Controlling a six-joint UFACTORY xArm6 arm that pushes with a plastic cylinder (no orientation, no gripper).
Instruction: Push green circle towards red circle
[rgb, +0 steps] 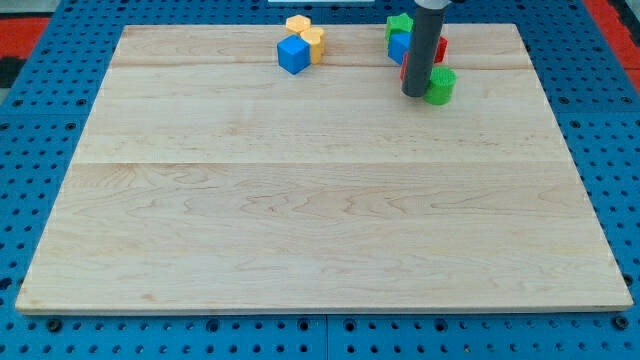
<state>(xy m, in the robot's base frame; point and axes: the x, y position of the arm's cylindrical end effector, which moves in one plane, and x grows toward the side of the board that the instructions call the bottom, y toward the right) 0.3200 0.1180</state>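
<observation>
The green circle stands near the view's top right on the wooden board. My tip rests on the board just left of it, touching or nearly touching. The rod rises from there and hides part of a red block directly behind it. Another red block shows at the rod's right, above the green circle; I cannot tell which of the two red blocks is the circle. A green block and a blue block sit left of the rod's upper part.
A blue cube and two yellow blocks cluster at the view's top centre. The wooden board lies on a blue pegboard; the block clusters lie close to the board's top edge.
</observation>
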